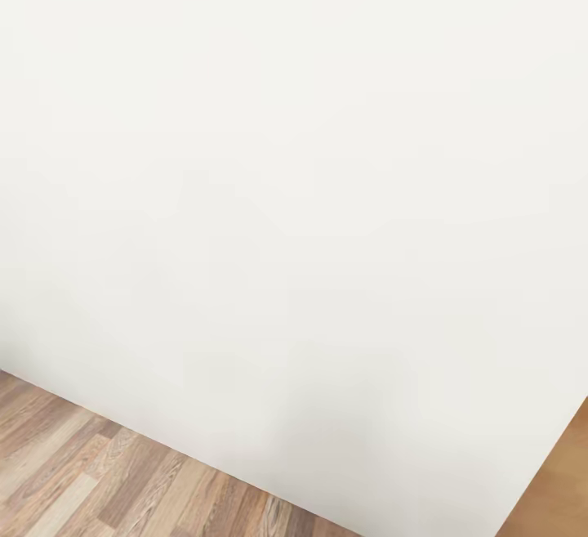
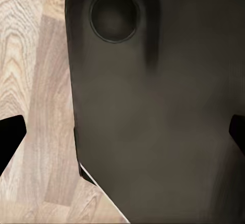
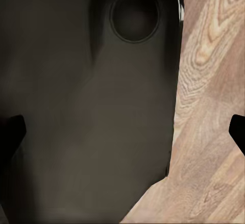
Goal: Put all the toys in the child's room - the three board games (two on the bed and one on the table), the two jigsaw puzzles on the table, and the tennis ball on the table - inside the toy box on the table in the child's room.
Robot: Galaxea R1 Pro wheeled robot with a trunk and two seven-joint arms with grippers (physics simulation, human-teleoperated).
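Note:
No toy, toy box, bed or table is in sight. In the left wrist view my left gripper point(image 2: 122, 134) is open, its dark fingertips point(image 2: 10, 137) wide apart at the picture's two sides with nothing between them. It hangs over the robot's dark grey body point(image 2: 153, 111) and the wooden floor point(image 2: 41, 81). My right gripper point(image 3: 122, 132) is open and empty too, its fingertips point(image 3: 11, 131) spread over the same dark body point(image 3: 87, 111) and the floor point(image 3: 209, 106).
A plain white wall point(image 1: 294, 194) stands close ahead in the head view. Light wooden floor point(image 1: 98, 480) runs along its foot at the lower left. An orange-brown wooden surface point(image 1: 555, 488) shows at the lower right corner.

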